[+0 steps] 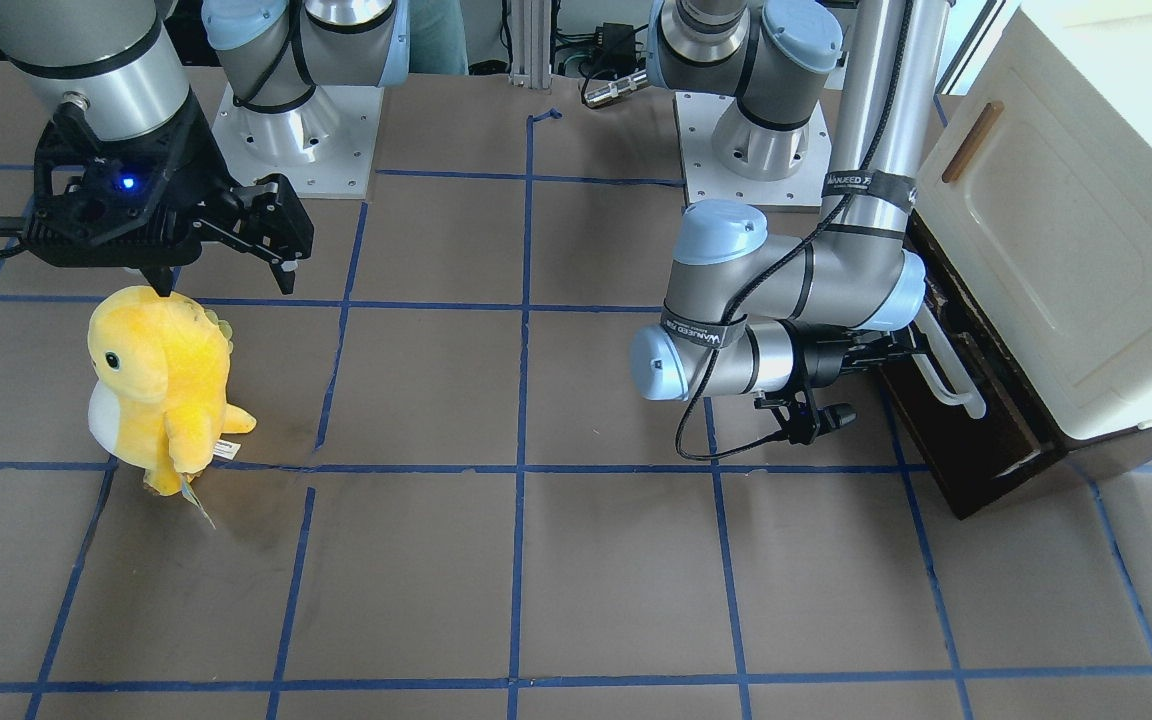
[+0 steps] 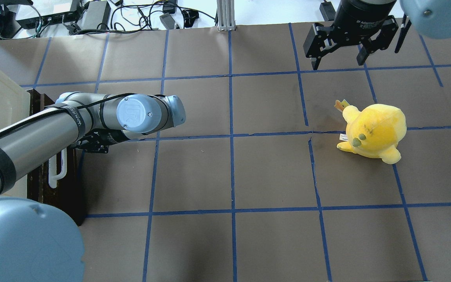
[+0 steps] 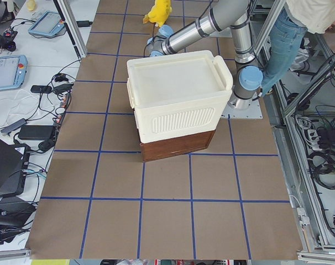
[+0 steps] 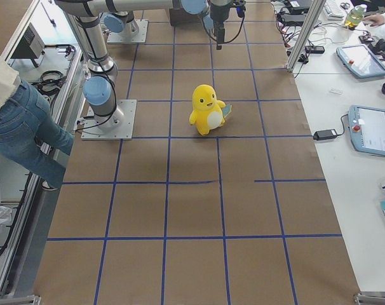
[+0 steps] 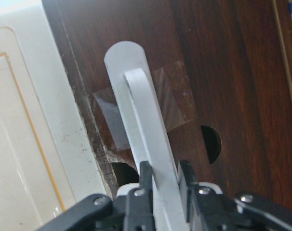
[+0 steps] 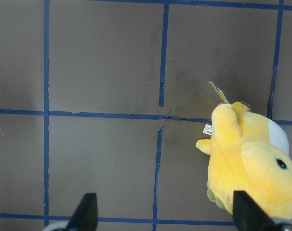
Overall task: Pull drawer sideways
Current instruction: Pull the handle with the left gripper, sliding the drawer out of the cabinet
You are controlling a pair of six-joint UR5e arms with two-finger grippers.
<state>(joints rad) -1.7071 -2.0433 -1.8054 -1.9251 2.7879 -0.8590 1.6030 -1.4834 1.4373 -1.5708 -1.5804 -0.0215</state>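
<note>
Left wrist-mounted view: the left hand is closed narrow on the white bar handle, with one finger on each side of the bar. The handle is fixed to the dark wooden front of the drawer, which sits at the base of the cream cabinet. The handle's long axis runs along the drawer front, and the fingers cross it at right angles. The drawer lies directly ahead of the left hand, so the pull should probably run straight back from the cabinet, square to the bar, over the open tabletop. The right hand hangs with its fingers spread wide and holds nothing. It is well apart from the cabinet, near a yellow plush toy. The left hand is the nearer one and has the grip. Count: one drawer, one handle, one cabinet, one plush toy, two hands.
</note>
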